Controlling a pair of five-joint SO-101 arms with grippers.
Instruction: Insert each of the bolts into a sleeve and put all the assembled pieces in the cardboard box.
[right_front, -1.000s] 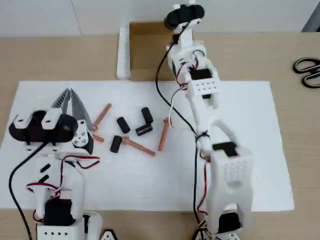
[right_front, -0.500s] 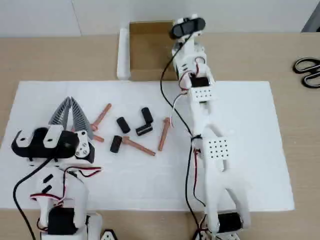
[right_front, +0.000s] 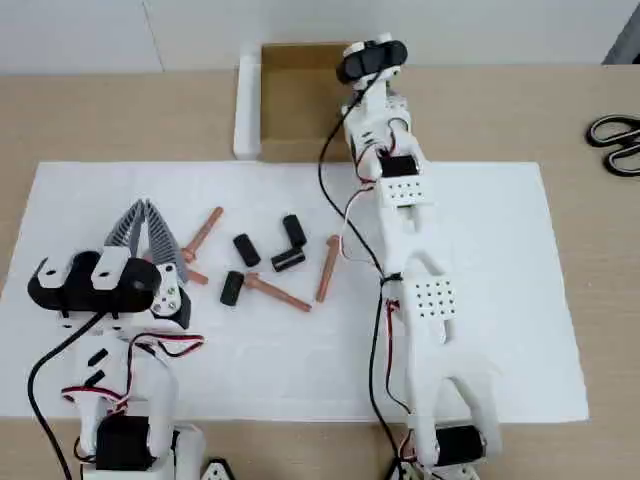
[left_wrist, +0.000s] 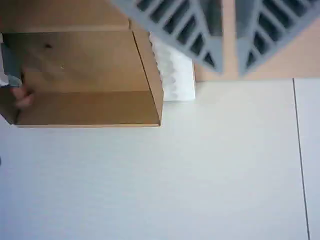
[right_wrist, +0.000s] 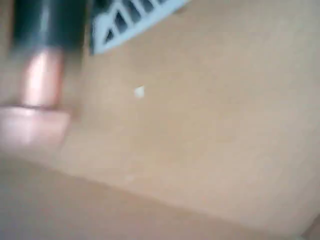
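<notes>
My right gripper (right_wrist: 70, 45) hangs inside the cardboard box (right_front: 295, 100), shut on a copper bolt in a black sleeve (right_wrist: 42, 55); one grey finger (right_wrist: 130, 20) shows beside the sleeve. In the left wrist view that piece (left_wrist: 22, 97) sits low at the box (left_wrist: 80, 75) wall. My left gripper (right_front: 145, 215) is over the white sheet's left part, shut and holding nothing. Loose bolts (right_front: 203, 232) (right_front: 329, 268) (right_front: 278, 293) and several black sleeves (right_front: 246, 250) (right_front: 294, 230) (right_front: 231, 288) lie mid-sheet, right of it.
A white sheet (right_front: 300, 350) covers the table's middle. A white strip (right_front: 247, 110) stands along the box's left side. Scissors (right_front: 615, 140) lie at the far right edge. The right arm (right_front: 400, 190) stretches across the sheet to the box.
The left arm has drawn back a little toward the table's front edge. The right arm's wrist is still over the box.
</notes>
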